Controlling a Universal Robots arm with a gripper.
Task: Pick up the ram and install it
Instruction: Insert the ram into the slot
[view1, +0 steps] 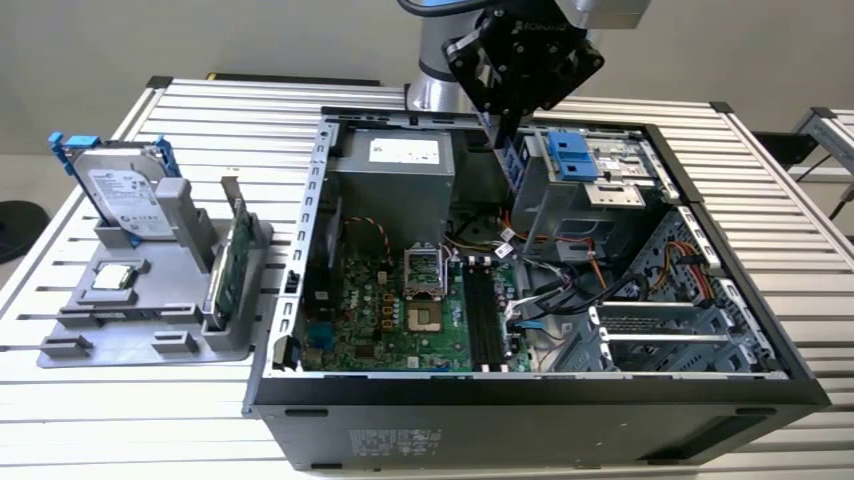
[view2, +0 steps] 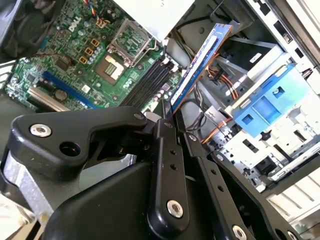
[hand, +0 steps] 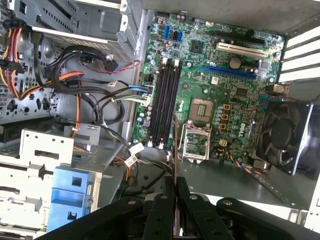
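Note:
The ram (view2: 202, 62), a thin blue stick with a white sticker, is clamped at one end between my gripper's (view2: 175, 122) black fingers. In the exterior view my gripper (view1: 513, 135) hangs over the far part of the open computer case (view1: 534, 385), the ram (view1: 513, 165) pointing down from it. The first wrist view catches the ram (hand: 175, 147) edge-on below my gripper (hand: 175, 182), above the motherboard (hand: 220, 90). The black memory slots (hand: 165, 100) lie beside the processor socket (hand: 197, 107); in the exterior view these slots (view1: 483, 320) sit nearer the case's front than the ram.
A grey fixture (view1: 147, 320) at the exterior view's left holds a silver hard drive (view1: 127, 195), a green card (view1: 238, 255) and a small chip (view1: 114, 278). Inside the case are a power supply (view1: 400, 170), a blue drive bracket (view1: 574, 155) and loose cables (view1: 561, 290).

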